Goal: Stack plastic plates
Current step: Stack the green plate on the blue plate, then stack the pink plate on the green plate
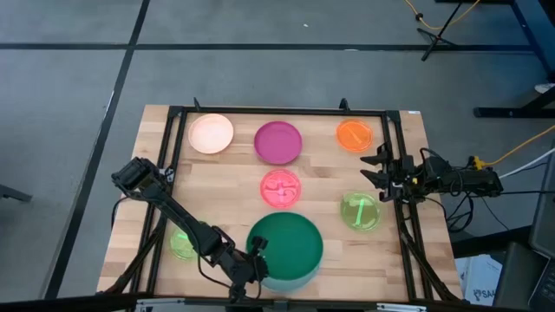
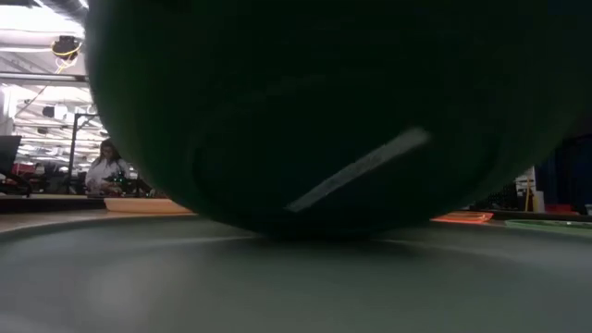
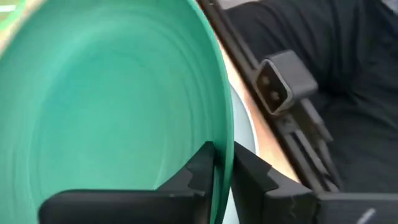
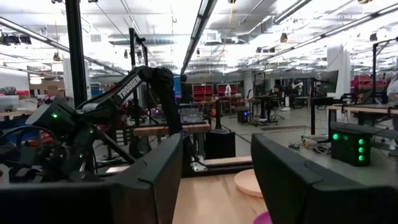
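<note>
The dark green plate [image 1: 286, 245] sits over the large light blue plate [image 1: 293, 282] near the table's near edge. In the low view its dark underside [image 2: 351, 120] fills the picture, above the light blue plate [image 2: 277, 287]. My left gripper [image 1: 257, 256] is shut on the green plate's left rim. The peach [image 1: 211, 133], magenta [image 1: 278, 141] and orange [image 1: 354, 135] plates lie along the far edge. The pink plate [image 1: 280, 186] lies mid-table, with lime green plates at the right [image 1: 359, 211] and left [image 1: 182, 244]. My right gripper [image 1: 373, 169] waits open at the right edge. My left gripper pinches the dark green plate's rim [image 3: 222, 163] between its two fingers, one finger [image 3: 199, 171] on the inner face and one [image 3: 249, 177] outside. It comes from the table's left side. The plate is tilted, its underside showing toward the near edge, its lowest part [image 2: 268, 233] at the light blue plate.
A black frame [image 1: 286, 111] runs around the wooden tabletop, with rails along both sides. In the right wrist view, the peach plate [image 4: 249, 183] and the left arm [image 4: 124, 93] lie ahead of the open fingers. A person [image 2: 106, 166] sits far off in the room.
</note>
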